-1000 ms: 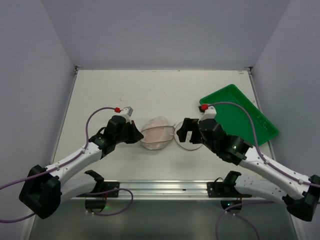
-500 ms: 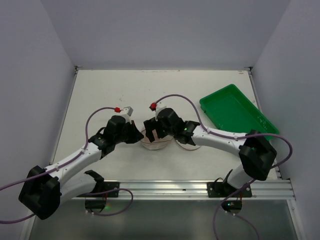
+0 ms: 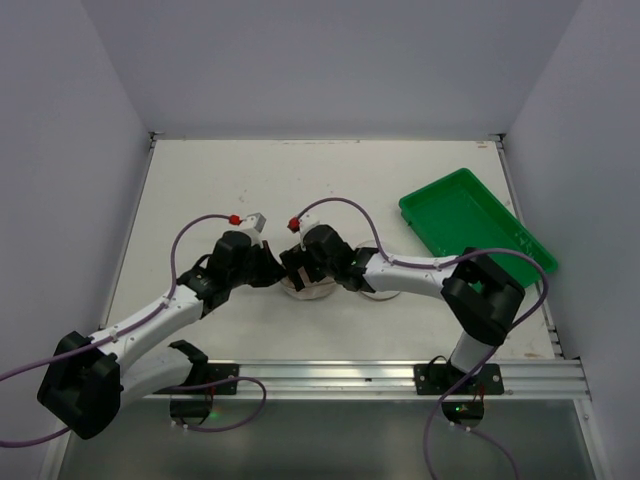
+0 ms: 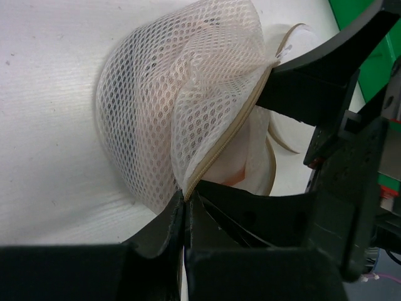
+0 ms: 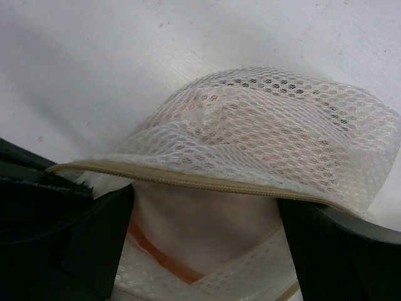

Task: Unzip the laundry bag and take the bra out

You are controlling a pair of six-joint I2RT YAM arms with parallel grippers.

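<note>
The laundry bag (image 4: 182, 94) is a cream-white mesh case with a tan zip rim (image 5: 188, 179), lying unzipped at the table's middle (image 3: 318, 292). Its upper mesh flap (image 5: 269, 138) is lifted. My left gripper (image 4: 186, 210) is shut on the zip rim at the bag's near edge and holds the mouth open; in the top view it (image 3: 272, 272) sits left of the bag. The pale pink-beige bra (image 5: 200, 226) lies inside the opening and also shows in the left wrist view (image 4: 235, 150). My right gripper (image 5: 207, 244) is open, its fingers reaching into the mouth on either side of the bra (image 3: 303, 272).
A flat round cream panel with a tan rim (image 3: 380, 290) lies just right of the bag under the right arm. A green plastic tray (image 3: 470, 215) stands at the right edge. The right arm's purple cable arches over the table's middle.
My right arm has swung left from beside the green tray to the bag, and its open fingers now sit in the bag's mouth. The left gripper has held still on the rim.
</note>
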